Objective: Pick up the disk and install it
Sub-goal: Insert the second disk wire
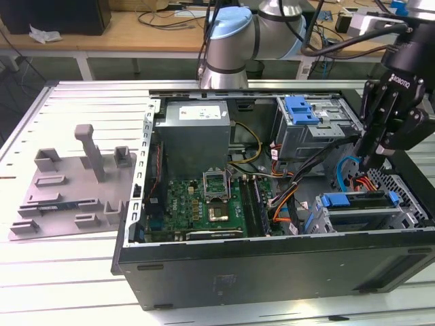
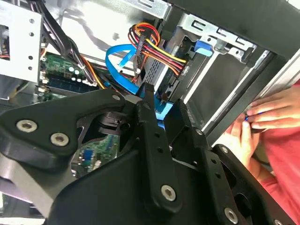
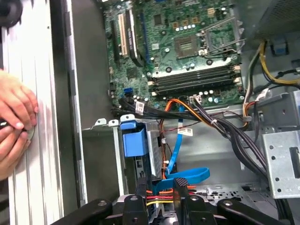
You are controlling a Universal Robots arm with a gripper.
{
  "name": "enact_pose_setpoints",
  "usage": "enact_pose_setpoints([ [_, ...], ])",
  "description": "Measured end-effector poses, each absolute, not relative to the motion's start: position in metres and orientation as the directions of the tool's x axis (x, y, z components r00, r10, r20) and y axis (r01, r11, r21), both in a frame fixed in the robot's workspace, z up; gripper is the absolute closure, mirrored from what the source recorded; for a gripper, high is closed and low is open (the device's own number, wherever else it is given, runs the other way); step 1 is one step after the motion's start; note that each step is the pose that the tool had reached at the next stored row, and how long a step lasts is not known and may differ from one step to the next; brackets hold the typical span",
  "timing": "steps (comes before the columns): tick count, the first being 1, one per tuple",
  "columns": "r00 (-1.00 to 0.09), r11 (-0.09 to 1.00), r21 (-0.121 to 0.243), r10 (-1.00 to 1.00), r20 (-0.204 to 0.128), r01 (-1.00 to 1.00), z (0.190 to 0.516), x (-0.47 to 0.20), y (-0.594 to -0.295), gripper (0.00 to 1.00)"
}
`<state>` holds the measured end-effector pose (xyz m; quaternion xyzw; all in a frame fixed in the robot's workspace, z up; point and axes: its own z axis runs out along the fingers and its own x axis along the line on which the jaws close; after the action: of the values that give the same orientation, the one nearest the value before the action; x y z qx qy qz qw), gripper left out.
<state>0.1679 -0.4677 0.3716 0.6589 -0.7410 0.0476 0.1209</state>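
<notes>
The disk [image 1: 358, 218] lies in the drive bay at the corner of the open computer case [image 1: 272, 272] toward the exterior view's right, with its blue bracket [image 1: 343, 200] on top. In the first wrist view the bracket [image 3: 133, 142] sits in the metal cage just ahead of my fingers. My gripper [image 1: 362, 165] hangs a little above the bay, beside a looped blue data cable [image 1: 348, 168]. In both wrist views the gripper [image 3: 161, 183] [image 2: 164, 99] is open, and the gap shows only the blue bracket, the blue cable and red-yellow wires behind it.
Inside the case are a grey power-supply box [image 1: 194, 129], the green motherboard [image 1: 204, 204] and an upper drive cage with a blue latch [image 1: 302, 109]. A grey fixture plate [image 1: 75, 183] lies on the table at the exterior view's left. A person's hands [image 3: 16, 112] [image 2: 272, 112] rest just outside the case wall.
</notes>
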Motion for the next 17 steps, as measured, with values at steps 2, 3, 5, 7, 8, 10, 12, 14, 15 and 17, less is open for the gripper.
enact_pose_setpoints([
  [2,-0.092,0.116,0.089,-0.966,0.242,-0.989,0.3709,0.1660,-0.4677,0.64],
  [3,-0.088,0.113,0.089,-0.966,0.242,-0.990,0.3706,0.1651,-0.4677,0.64],
  [5,-0.081,0.105,0.088,-0.967,0.242,-0.990,0.3698,0.1634,-0.4676,0.64],
  [7,-0.079,0.103,0.086,-0.967,0.242,-0.991,0.3694,0.1630,-0.4676,0.64],
  [8,-0.079,0.102,0.085,-0.967,0.243,-0.991,0.3691,0.1630,-0.4676,0.64],
  [10,-0.079,0.101,0.082,-0.967,0.243,-0.991,0.3685,0.1629,-0.4676,0.64],
  [12,-0.078,0.100,0.079,-0.967,0.243,-0.992,0.3676,0.1629,-0.4676,0.65],
  [14,-0.079,0.100,0.076,-0.967,0.243,-0.992,0.3669,0.1628,-0.4676,0.72],
  [15,-0.079,0.100,0.075,-0.967,0.243,-0.992,0.3667,0.1626,-0.4676,0.78],
  [17,-0.079,0.100,0.074,-0.967,0.243,-0.992,0.3663,0.1625,-0.4676,0.84],
])
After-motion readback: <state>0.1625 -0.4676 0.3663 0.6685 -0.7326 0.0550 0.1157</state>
